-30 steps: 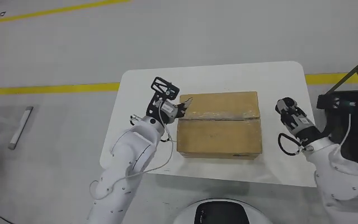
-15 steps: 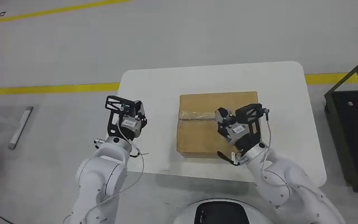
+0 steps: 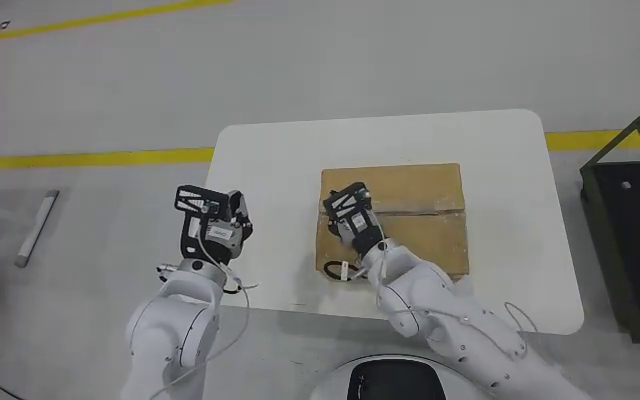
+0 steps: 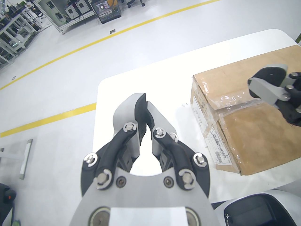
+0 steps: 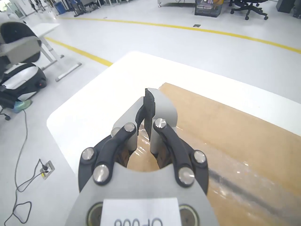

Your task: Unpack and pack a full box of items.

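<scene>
1. Brown cardboard box (image 3: pixel 420 190), top view: it lies sealed at centre-right of the frame on the white table (image 3: pixel 270 160). My right gripper (image 3: pixel 343 203) sits over its left end, by the tape seam (image 3: pixel 420 211). My left gripper (image 3: pixel 203 200) hangs at the table's left edge, well apart from the box. Risk, as I judge it: a blunt push on the seam slides the box toward the table's lower edge instead of breaking the tape.
2. Left wrist view: my left pads are pressed together, pinching nothing and touching nothing.
3. Right wrist view: my right pads are pressed together and empty, just above the glossy tape. Whether they touch it I cannot tell. The tips could skid off the film.
</scene>
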{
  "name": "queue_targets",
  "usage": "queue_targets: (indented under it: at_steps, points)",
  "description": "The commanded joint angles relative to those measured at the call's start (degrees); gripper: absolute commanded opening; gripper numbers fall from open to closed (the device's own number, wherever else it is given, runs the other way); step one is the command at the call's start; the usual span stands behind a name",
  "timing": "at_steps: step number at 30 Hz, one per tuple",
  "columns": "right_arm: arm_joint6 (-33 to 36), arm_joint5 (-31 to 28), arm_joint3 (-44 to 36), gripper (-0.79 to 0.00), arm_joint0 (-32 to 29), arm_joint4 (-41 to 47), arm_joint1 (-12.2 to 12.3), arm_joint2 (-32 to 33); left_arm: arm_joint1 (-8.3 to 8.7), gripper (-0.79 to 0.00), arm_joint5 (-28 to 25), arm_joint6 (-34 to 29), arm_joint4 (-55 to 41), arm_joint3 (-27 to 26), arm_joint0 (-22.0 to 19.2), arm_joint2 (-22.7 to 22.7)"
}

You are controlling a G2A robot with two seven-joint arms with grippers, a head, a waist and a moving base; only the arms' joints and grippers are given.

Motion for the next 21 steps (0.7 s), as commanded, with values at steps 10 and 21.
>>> queue_targets:
  at_steps: [10,21]
  points:
    - [4.3,2.4,4.1,-0.785,0.2,-1.0,-1.5,0.6,-0.07,-0.680,-1.1,-0.4,-0.8,1.2,-1.3,1.2]
    - [6.6,2.4,-0.5,-0.785,-5.8,-3.1,-0.7,6.9,-0.14,-0.616,-3.0,-0.6,-1.9,3.6,-4.1,3.1]
